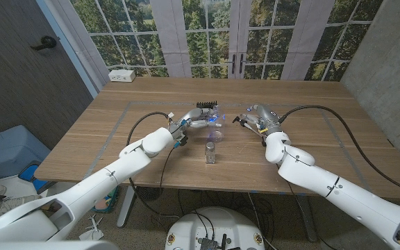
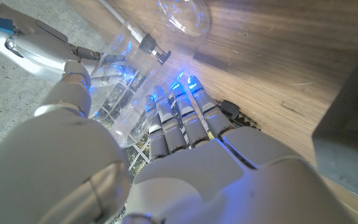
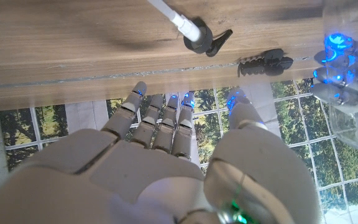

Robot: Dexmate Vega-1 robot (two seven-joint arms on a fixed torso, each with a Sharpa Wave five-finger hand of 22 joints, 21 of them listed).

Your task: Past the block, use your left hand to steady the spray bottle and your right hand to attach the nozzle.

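Head view first: nearest me stands the block (image 1: 210, 153), a small clear upright piece on the tabletop (image 1: 311, 160). Just past the block, my left robot hand (image 1: 194, 119) holds the clear spray bottle (image 1: 214, 121), fingers wrapped around its body. Beside the bottle, on its far side from my left robot hand, my right robot hand (image 1: 254, 119) hovers with fingers spread and nothing in them. The nozzle (image 3: 201, 35), a dark trigger head on a white tube, lies on the tabletop just beyond those fingers. I judge the bottle light, thin-walled and slick, so a firm mid-body hold suits; I'd take the nozzle by its stiff head, not the tube.
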